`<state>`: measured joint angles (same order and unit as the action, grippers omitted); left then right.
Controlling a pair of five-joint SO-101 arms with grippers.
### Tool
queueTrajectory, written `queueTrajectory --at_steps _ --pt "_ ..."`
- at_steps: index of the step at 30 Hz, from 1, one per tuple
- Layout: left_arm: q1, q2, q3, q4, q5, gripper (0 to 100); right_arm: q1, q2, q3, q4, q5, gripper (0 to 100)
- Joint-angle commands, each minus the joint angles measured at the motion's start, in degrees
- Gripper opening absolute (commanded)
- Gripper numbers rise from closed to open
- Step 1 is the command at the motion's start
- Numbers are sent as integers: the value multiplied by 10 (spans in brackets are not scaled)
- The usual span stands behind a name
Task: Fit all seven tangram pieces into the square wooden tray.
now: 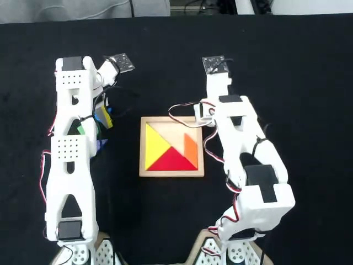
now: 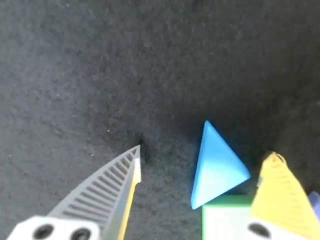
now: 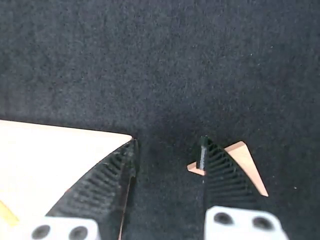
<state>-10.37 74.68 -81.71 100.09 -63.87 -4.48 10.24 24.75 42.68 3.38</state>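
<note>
**Both grippers open, three pieces seated**

The left gripper (image 2: 205, 151) hangs low over the black table, jaws spread wide and holding nothing. A blue triangle (image 2: 217, 167) lies flat between its fingers, nearer the yellow one. A green piece (image 2: 225, 220) sits just beside the triangle, closer to the wrist. The spread looks set to straddle the triangle, though the green neighbour may crowd a closing finger.

To this gripper's right lies the square wooden tray (image 1: 144, 174). It holds a yellow triangle (image 1: 156, 149), a red triangle (image 1: 172, 161) and an orange piece (image 1: 190, 148), with some floor bare.

The right gripper (image 3: 167, 141) hovers just off the tray's far right corner, jaws partly open and empty, with bare table between them. One finger overlaps the tray corner. The other hides part of a pale orange piece (image 3: 247, 162) lying outside the tray. That piece sits beside the jaws, not between them, so a grasp likely needs a sideways shift.
</note>
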Motion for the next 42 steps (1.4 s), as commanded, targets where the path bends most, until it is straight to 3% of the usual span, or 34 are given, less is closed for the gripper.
queueTrajectory --at_steps 1,9,13,19,32,38,42 --pt "-28 -5 -15 9 -10 373 4 -34 -2 -8 5 194" --pt "-5 -5 7 9 -64 370 4 -34 -2 -8 5 194" --pt "3 -4 31 8 -99 284 4 -34 -2 -8 5 194" --pt "8 -4 34 8 -91 203 4 -34 -2 -8 5 194" --pt "26 0 35 8 -19 205 4 -34 -2 -8 6 194" --pt "29 -2 35 8 6 360 4 -34 -2 -8 6 194" --pt "28 0 35 8 -5 320 4 -34 -2 -7 6 194"
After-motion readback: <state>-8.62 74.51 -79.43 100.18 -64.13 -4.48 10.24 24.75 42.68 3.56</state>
